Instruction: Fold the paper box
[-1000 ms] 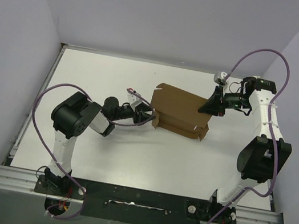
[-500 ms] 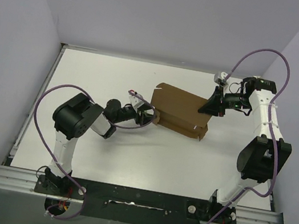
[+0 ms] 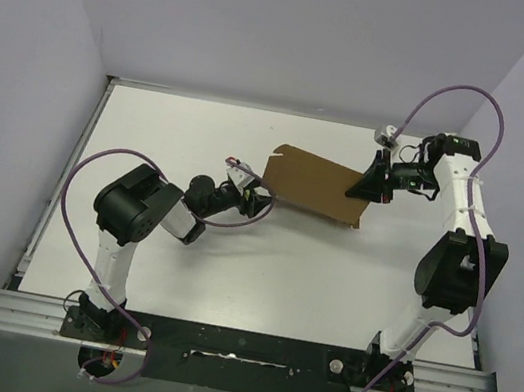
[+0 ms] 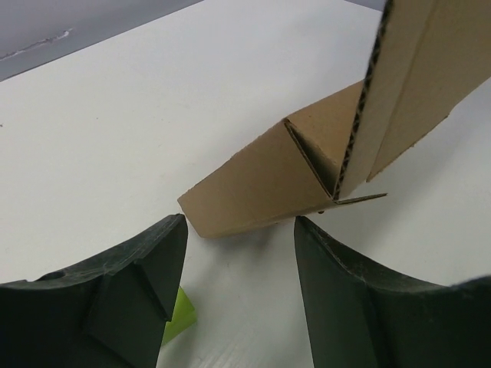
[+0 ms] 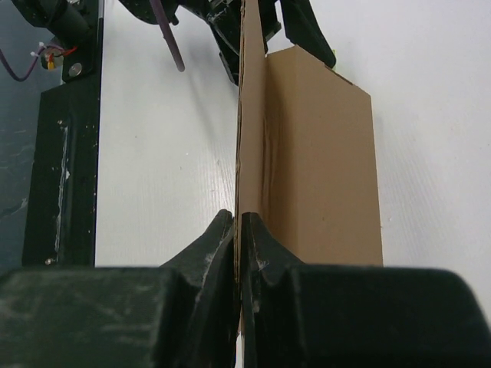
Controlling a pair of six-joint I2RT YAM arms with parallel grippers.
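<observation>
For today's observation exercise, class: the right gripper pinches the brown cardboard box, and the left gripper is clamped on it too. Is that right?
Not quite. The left gripper is open, its fingers spread and not clamped on the paper box, as the left wrist view shows. The right gripper does pinch it.

The box is held above the bench, right of centre and toward the far side. The left pincer sits at its left end. The right pincer is at its right end, on an upright panel. A small wedge lies beside the left pincer's finger.
</observation>
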